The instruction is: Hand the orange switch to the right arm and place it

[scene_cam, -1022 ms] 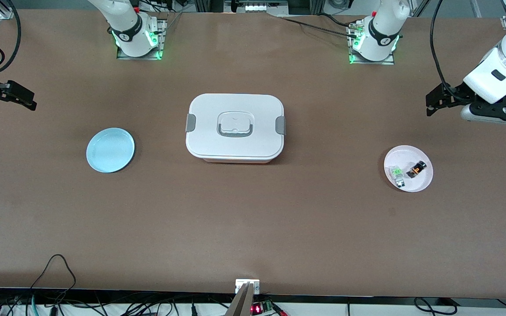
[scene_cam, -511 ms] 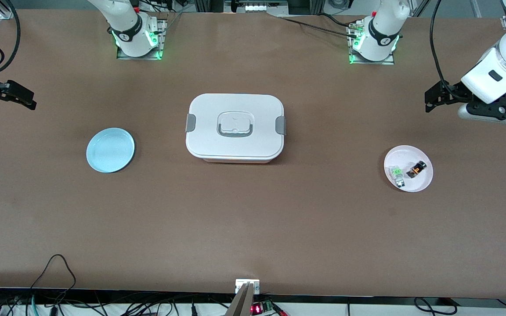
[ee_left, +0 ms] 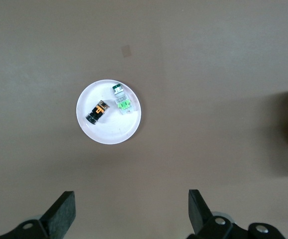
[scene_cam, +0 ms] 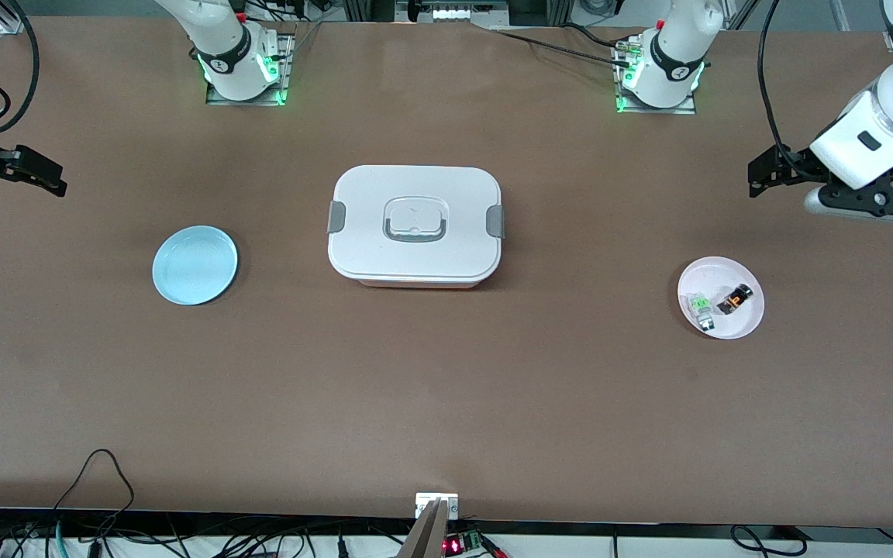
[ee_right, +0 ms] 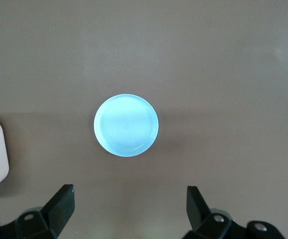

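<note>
**Both arms high and empty — orange switch lies untouched on the pink plate.**

The tiny black blocky orange switch (scene_cam: 734, 299) lies in the small round pale-pink plate (scene_cam: 714, 271) at the left arm's end of the brown counter (scene_cam: 446, 387), just beside a clear-grey component with a green top (scene_cam: 701, 308). The left gripper (scene_cam: 764, 172) hovers with its fingers (ee_left: 61, 214) wide apart over bare counter; on the front view's clock face the switch sits at about seven o'clock from it, its long axis running from roughly one to seven. The left arm is plainly the nearer one. The right gripper (scene_cam: 47, 177), fingers (ee_right: 59, 204) also spread and empty, waits over the other end, the round light-blue plate (scene_cam: 194, 264) below it. A white lidded box (scene_cam: 415, 225) stands mid-counter. Against a second ago the left gripper has crept slightly toward the bases — nothing on the counter has shifted.
</note>
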### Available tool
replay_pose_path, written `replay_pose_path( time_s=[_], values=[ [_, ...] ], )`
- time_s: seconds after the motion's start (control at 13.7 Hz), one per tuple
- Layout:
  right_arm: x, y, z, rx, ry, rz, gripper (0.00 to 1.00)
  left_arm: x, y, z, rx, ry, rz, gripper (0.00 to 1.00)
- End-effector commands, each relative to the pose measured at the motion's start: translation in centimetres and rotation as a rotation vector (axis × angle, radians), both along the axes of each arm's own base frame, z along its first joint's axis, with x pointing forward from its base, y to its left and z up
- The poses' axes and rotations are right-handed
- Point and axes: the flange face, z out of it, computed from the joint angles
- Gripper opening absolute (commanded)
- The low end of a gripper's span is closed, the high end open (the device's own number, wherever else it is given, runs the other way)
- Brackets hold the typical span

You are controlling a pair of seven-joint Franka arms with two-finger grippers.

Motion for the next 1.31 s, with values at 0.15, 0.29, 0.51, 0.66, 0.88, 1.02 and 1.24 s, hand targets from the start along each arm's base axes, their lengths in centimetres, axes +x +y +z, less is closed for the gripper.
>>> replay_pose_path(
  time_s=[0.15,0.29,0.51,0.66,0.88,1.02,1.24],
  values=[
    [0.5,0.1,-0.4,0.017,0.017,-0.002,1.00,0.8,0.9,-0.8,0.014,0.027,0.036,1.00],
    [0.8,0.2,-1.1,0.020,0.029,-0.003,1.00,0.6,0.9,-1.3,0.025,0.052,0.126,1.00],
    [1.3,0.8,-2.3,0.042,0.051,-0.007,1.00,0.1,1.0,-2.2,0.052,0.090,0.291,1.00],
    [1.3,0.8,-2.4,0.061,0.052,-0.007,1.00,-0.2,1.0,-4.4,0.071,0.120,0.380,1.00],
    [1.6,0.9,-3.2,0.062,0.070,0.000,1.00,0.9,2.1,-7.4,0.103,0.134,0.478,1.00],
    [1.6,0.9,-3.7,0.062,0.081,0.000,1.00,2.9,3.5,-10.1,0.097,0.119,0.501,1.00],
    [1.9,1.2,-4.4,0.063,0.098,0.005,1.00,3.9,4.0,-12.2,0.102,0.137,0.515,1.00]
  ],
)
